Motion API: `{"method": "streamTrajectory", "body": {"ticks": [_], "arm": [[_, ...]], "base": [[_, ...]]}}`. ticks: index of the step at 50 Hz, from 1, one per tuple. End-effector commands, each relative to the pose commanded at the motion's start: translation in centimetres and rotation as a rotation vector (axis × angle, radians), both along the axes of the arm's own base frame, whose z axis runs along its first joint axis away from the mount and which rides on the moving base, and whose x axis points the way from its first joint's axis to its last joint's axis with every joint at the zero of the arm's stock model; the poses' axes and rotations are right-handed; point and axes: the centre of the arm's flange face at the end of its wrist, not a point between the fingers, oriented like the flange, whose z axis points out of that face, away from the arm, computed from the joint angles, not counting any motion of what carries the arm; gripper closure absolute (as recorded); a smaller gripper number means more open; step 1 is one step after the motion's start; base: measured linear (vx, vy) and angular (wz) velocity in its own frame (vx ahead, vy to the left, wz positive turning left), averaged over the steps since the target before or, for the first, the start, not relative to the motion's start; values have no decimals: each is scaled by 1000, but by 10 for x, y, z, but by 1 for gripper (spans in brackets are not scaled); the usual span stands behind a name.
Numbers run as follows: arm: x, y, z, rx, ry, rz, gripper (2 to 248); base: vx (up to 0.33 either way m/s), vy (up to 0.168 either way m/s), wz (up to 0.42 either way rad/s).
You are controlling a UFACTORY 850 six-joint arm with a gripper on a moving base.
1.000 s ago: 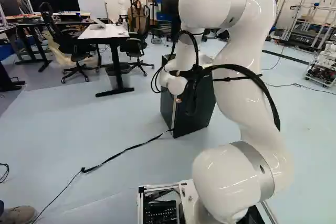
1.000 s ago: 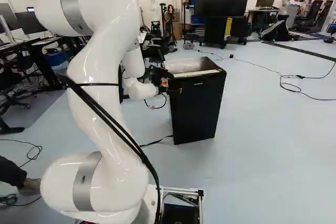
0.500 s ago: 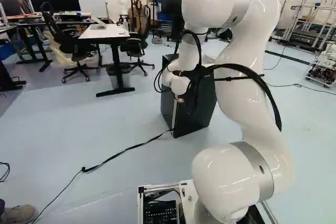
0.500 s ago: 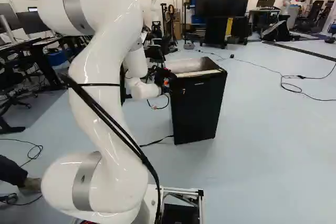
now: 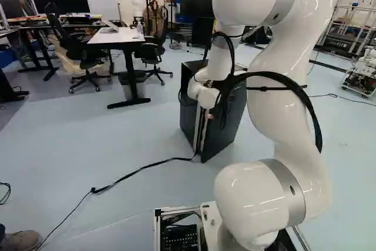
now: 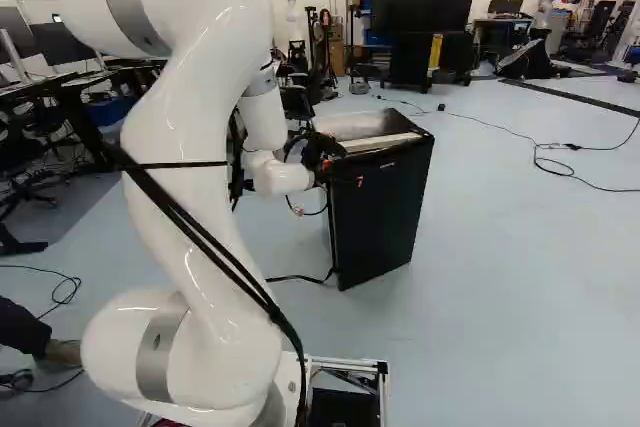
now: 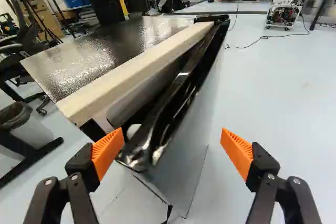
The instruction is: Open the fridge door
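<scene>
Standing ajar, fridge door, between gripper fingers

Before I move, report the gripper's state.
Gripper: open, fingers wide apart, the near end of the fridge door between them but not gripped.

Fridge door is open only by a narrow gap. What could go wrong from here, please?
The end effector is open, with one orange pad close to the free edge of the fridge door; nothing is gripped, so it may slip off and the door may fall back.

A black cord on the floor reaches the door's foot; the door might catch it.
</scene>
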Motion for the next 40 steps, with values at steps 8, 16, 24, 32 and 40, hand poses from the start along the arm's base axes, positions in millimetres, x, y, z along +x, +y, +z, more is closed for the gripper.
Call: {"method": "streamTrajectory", "body": {"ticks": [8, 16, 24, 32, 40], "arm": [[-14, -6, 1, 0, 10, -12, 3], [-28, -12, 3, 1, 20, -29, 3], [-43, -18, 4, 1, 29, -47, 3], [-57, -24, 5, 3, 38, -70, 3], [-72, -31, 6, 7, 46, -104, 3]], "base": [[0, 0, 0], [0, 0, 0], [0, 0, 0], [0, 0, 0], [0, 0, 0]]}}
